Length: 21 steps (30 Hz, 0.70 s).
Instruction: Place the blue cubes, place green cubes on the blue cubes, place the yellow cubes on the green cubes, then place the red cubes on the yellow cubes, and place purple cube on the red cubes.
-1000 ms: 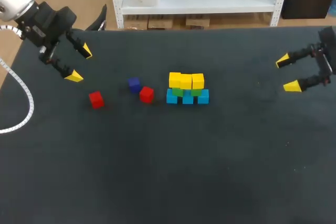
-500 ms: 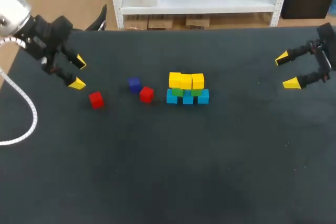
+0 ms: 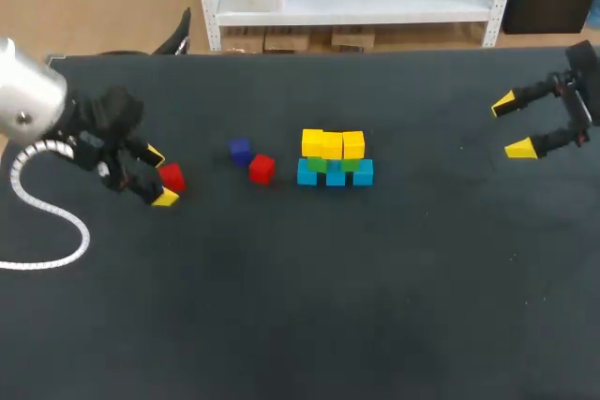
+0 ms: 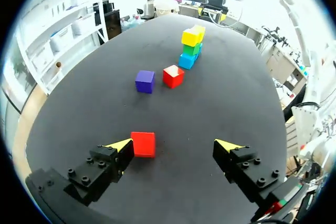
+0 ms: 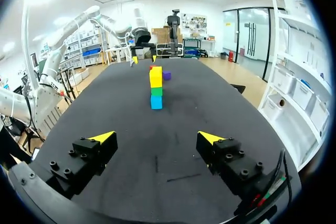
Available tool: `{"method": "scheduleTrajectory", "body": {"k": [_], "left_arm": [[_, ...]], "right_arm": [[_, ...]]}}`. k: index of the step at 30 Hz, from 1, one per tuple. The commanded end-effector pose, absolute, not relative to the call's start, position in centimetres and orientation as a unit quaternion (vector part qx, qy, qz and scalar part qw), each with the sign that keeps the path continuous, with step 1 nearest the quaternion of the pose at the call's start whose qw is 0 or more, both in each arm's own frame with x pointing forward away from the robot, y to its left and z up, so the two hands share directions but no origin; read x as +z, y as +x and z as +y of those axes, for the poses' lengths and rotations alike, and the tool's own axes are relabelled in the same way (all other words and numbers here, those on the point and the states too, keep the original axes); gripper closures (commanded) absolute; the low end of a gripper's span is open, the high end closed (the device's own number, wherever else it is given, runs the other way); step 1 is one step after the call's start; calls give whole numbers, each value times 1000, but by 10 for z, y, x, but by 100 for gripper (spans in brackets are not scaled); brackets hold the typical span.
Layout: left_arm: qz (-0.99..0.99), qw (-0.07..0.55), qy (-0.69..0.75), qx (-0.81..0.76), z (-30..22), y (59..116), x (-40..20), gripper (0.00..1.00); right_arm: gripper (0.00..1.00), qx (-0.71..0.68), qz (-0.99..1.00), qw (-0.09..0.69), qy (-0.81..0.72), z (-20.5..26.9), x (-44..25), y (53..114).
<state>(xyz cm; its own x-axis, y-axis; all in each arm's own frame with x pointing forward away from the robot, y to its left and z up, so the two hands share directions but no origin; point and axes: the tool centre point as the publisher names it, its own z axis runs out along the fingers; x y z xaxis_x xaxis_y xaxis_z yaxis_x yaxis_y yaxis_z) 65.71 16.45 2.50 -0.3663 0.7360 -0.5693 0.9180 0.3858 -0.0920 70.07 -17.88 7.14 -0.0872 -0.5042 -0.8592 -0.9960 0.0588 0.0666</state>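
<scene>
Down swings the left arm from the upper left of the frame, and its left fingers (image 3: 165, 197) now straddle a red cube (image 3: 172, 176) at the left of the desk (image 3: 328, 306), spread wide, the cube close by one finger and not yet gripped. Blue, green and yellow rows stand mid-frame as a stack (image 3: 334, 158), so red looks next: centre, clench, lift, carry it onto the yellow. The right fingers (image 3: 518, 149) wait released at the right edge.

surface: black table (image 3: 375, 306) | centre: row of 3 blue cubes (image 3: 335, 176) | left of centre: red cube (image 3: 262, 169), purple cube (image 3: 240, 150) just beside | far left: 2nd red cube (image 3: 172, 176)
</scene>
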Motion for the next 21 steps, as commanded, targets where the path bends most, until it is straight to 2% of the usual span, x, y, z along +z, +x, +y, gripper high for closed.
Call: {"method": "scheduleTrajectory", "body": {"k": [1, 21], "left_arm": [[812, 247, 500, -173, 161, 661, 11, 0], [801, 242, 524, -159, 171, 693, 4, 0]], "right_arm": [[0, 361, 642, 341, -584, -179, 71, 701], [0, 361, 642, 341, -584, -179, 71, 701]]}}
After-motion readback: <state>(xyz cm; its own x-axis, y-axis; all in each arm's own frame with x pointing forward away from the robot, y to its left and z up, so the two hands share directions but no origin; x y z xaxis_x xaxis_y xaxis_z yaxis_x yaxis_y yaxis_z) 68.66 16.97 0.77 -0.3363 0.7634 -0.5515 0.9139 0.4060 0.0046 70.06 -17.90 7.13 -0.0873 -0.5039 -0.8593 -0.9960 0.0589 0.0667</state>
